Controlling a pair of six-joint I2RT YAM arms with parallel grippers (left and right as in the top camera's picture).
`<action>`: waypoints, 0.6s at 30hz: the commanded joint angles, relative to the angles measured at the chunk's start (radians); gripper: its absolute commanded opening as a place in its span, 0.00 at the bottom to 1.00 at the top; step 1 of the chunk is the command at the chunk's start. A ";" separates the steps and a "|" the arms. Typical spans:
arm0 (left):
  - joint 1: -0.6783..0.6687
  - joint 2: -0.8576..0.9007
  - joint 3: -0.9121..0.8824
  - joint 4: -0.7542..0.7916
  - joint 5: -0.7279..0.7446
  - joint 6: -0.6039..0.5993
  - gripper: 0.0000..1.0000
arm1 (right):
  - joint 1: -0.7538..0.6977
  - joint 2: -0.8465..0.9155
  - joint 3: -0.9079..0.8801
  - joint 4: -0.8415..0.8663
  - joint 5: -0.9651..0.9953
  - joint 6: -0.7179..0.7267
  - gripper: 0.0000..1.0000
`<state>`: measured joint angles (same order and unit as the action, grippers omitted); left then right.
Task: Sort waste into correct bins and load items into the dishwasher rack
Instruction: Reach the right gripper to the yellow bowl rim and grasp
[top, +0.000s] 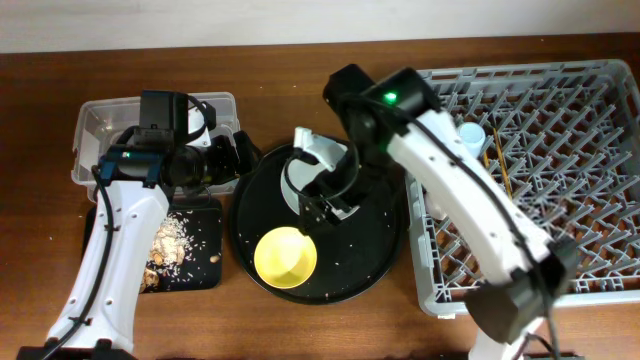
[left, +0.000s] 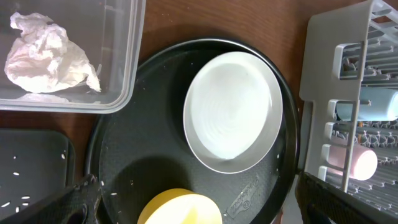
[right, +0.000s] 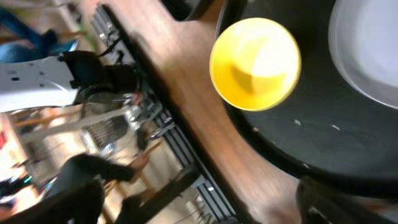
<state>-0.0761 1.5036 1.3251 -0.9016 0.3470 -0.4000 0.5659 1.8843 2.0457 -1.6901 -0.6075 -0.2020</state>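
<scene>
Tableware is seen from overhead on the round black tray (top: 375, 255): white plate (top: 318, 158) at 12 o'clock, yellow bowl (top: 285, 257) at 7 o'clock, right gripper (top: 320, 205) poised over the plate. From the left wrist, the left gripper (left: 196, 186) is shown spread wide and empty; the tissue (left: 46, 56) is lodged in the clear box (left: 127, 74) at 10 o'clock. From the right wrist, the jaws are seen wide apart, nothing gripped.

The left gripper (top: 238, 150) stands spread wide, nothing between its fingers, the left arm (top: 110, 240) bent behind it; the right gripper (top: 318, 205) points downward, jaws parted, the right arm (top: 470, 190) elbowed behind it.
</scene>
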 joint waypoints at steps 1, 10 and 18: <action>0.000 -0.002 0.002 -0.001 -0.004 0.013 0.99 | 0.013 -0.192 0.008 0.003 0.243 0.194 0.98; 0.000 -0.002 0.002 -0.001 -0.004 0.013 0.99 | 0.136 -0.471 -0.089 0.005 0.604 0.500 0.98; 0.000 -0.002 0.002 -0.001 -0.004 0.013 0.99 | 0.251 -0.470 -0.562 0.451 0.585 0.494 0.98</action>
<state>-0.0761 1.5036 1.3251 -0.9016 0.3473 -0.4000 0.7708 1.4208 1.5875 -1.3319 -0.0280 0.2874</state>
